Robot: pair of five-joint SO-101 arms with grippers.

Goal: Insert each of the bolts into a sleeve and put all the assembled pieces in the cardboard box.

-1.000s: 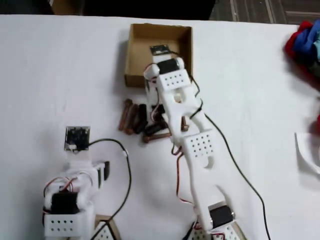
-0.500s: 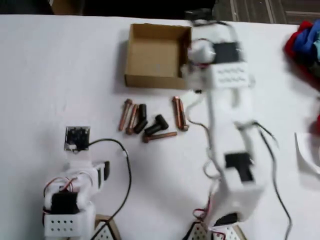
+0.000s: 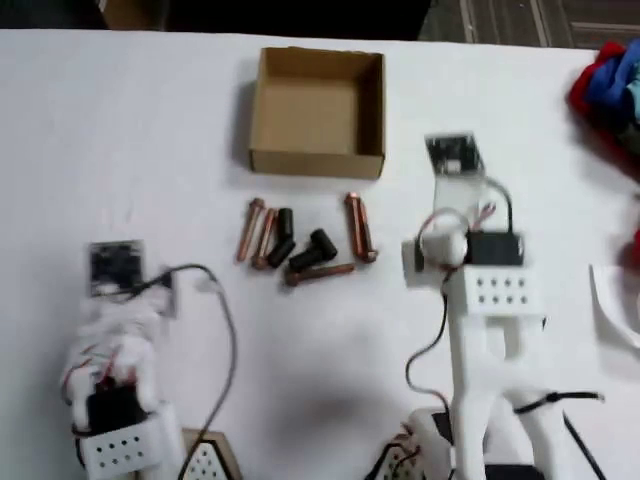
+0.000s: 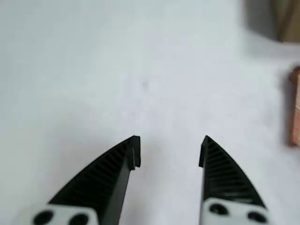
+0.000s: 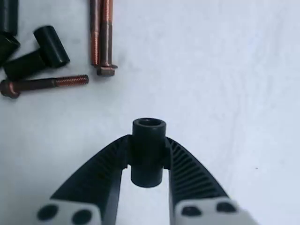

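My right gripper is shut on an upright black sleeve, held above bare white table to the right of the pile. The pile holds several copper bolts and black sleeves; the right wrist view shows a bolt pair, a single bolt and loose sleeves. Beyond the pile stands the open cardboard box, with nothing inside. My left gripper is open over bare table to the left of the pile, nothing between its fingers. A bolt lies off to its side.
The right arm stands at the table's right, the left arm at the lower left with a black cable looping beside it. Red and blue cloth and a white object lie at the right edge.
The right arm has pulled back from over the box and pile to the right of the pile, uncovering the bolts and sleeves. The left arm has shifted a little to the left.
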